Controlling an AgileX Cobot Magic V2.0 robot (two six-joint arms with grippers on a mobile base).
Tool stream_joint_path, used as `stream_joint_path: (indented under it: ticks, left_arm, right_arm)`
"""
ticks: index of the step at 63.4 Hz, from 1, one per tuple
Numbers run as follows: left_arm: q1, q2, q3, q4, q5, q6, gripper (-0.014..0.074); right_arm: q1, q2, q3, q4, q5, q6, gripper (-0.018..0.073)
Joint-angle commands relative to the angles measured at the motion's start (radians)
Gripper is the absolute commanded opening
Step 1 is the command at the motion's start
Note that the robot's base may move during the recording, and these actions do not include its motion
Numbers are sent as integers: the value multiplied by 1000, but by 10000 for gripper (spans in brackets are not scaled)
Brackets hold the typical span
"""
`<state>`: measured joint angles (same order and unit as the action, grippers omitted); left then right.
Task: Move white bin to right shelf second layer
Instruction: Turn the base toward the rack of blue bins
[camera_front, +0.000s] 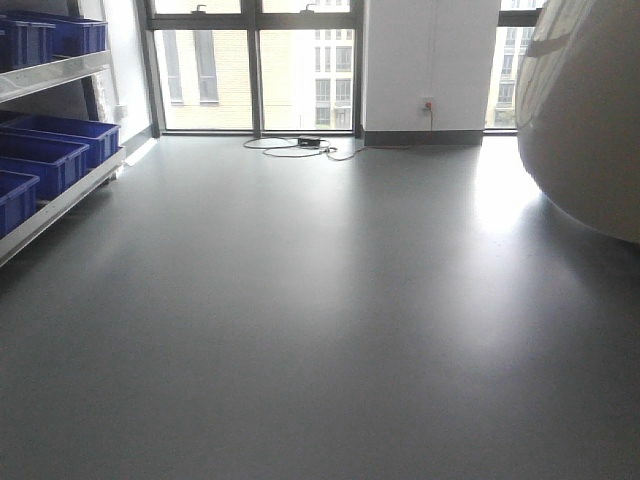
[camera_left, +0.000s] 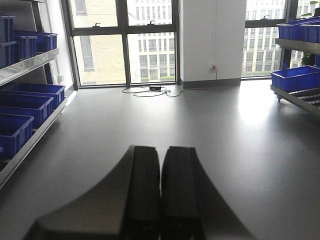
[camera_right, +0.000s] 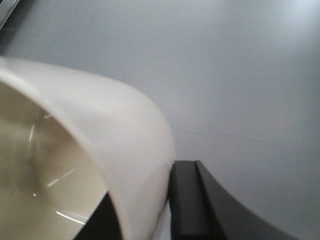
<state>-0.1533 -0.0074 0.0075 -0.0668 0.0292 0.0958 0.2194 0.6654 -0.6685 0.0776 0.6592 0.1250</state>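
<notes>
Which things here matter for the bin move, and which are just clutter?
Job: white bin, right gripper clamped on its wall, right shelf.
Bystanders: blue crates, left shelf, floor cable, shut left gripper.

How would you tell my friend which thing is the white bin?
Start at the big grey floor and look to its right edge, where a huge curved wall fills the front view's corner: that is the white bin. The right pincer grips its rim. Unlike the boxy blue crates on the rack, it is smooth, rounded and creamy white.
</notes>
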Motion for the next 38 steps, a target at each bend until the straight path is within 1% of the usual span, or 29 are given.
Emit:
stream_joint_path:
  ticks: [1,38]
  left_arm:
    - [-3,-17,33,-8,-90,-7,85]
    - [-3,-17,33,-8,-90,-7,85]
  right_arm:
    - [-6,-2,-31,7,-86,-3,55]
    - [-6,-2,-31,7,-86,-3,55]
